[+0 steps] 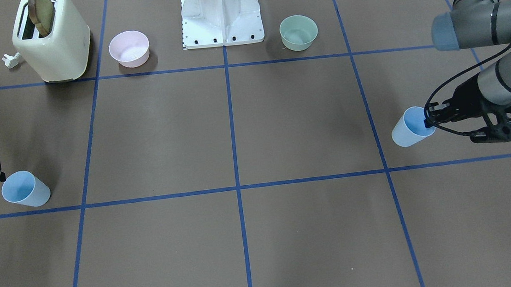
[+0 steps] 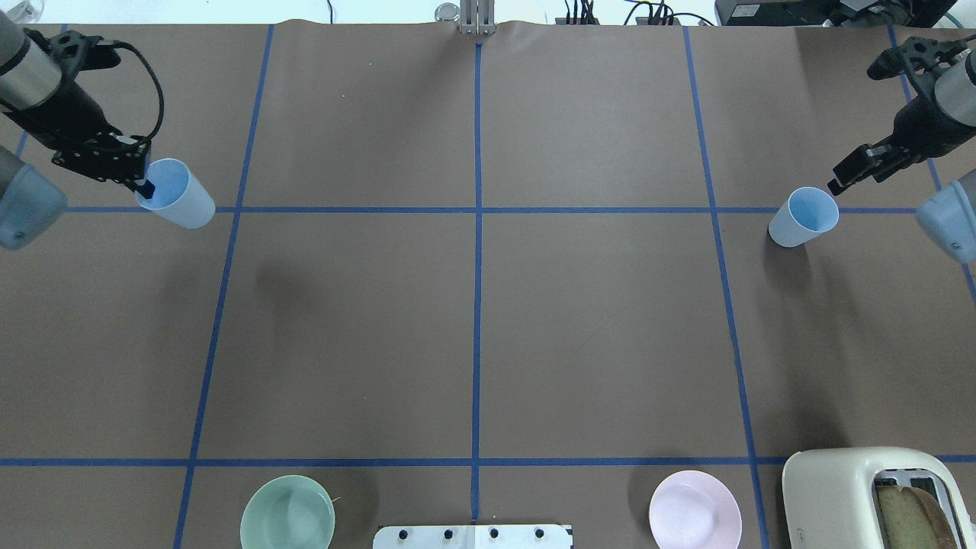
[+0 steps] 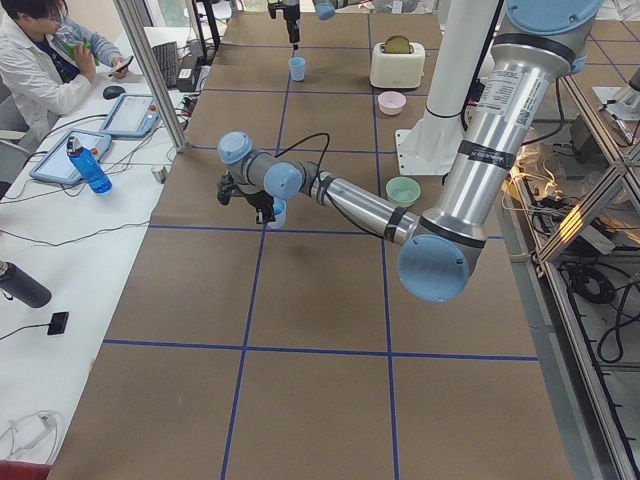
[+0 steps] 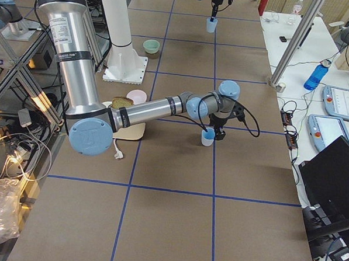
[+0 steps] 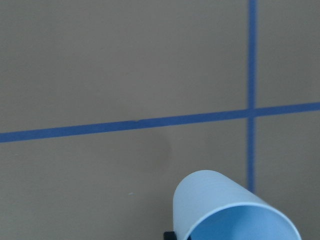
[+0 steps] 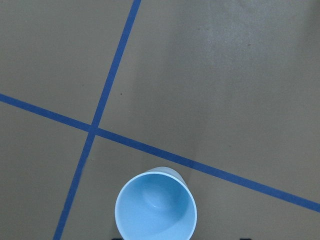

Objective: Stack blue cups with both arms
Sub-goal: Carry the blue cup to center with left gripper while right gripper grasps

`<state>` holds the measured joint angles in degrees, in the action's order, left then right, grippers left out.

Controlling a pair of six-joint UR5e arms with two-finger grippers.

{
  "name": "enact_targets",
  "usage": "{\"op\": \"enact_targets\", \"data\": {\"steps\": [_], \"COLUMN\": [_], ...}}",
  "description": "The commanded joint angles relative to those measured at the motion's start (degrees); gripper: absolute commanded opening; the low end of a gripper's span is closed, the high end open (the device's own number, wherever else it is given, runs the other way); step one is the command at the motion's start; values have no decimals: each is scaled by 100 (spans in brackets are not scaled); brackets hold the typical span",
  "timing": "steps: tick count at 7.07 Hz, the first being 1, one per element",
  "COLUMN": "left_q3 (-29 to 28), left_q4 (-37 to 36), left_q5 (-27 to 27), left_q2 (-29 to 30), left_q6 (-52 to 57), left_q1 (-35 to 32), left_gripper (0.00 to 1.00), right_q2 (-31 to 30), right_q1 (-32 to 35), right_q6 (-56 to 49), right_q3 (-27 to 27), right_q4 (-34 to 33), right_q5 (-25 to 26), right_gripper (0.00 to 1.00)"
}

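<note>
Two pale-blue cups are far apart, one on the brown table and one held up above it. My left gripper is shut on the rim of the left blue cup, with one finger inside it. This cup also shows in the front view and close up in the left wrist view. My right gripper is open, just above and behind the right blue cup, and does not touch it. That cup stands upright in the right wrist view and in the front view.
A cream toaster with bread in it, a pink bowl and a mint-green bowl stand by the white base pedestal on the robot's side. A person sits at a side desk.
</note>
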<state>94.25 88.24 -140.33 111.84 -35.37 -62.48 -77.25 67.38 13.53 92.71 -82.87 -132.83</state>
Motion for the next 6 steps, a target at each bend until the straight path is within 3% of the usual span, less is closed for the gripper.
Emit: {"op": "enact_targets", "data": {"steps": [1, 4, 6], "left_q3": [6, -615, -680], "left_q4": [-140, -132, -96], "left_q5": [32, 85, 410], "left_q2": [713, 1784, 2060], "left_q6": [-1151, -2041, -2140], "left_q1": [584, 1140, 1578], "left_gripper": [0, 0, 0], "right_q2": [-1, -71, -88], "right_q1": [-84, -137, -181], "right_q6": [-8, 18, 19], "right_q3": [-122, -384, -438], "right_q4": [7, 496, 535], "right_q5": [117, 117, 125], "right_gripper": [82, 82, 82]}}
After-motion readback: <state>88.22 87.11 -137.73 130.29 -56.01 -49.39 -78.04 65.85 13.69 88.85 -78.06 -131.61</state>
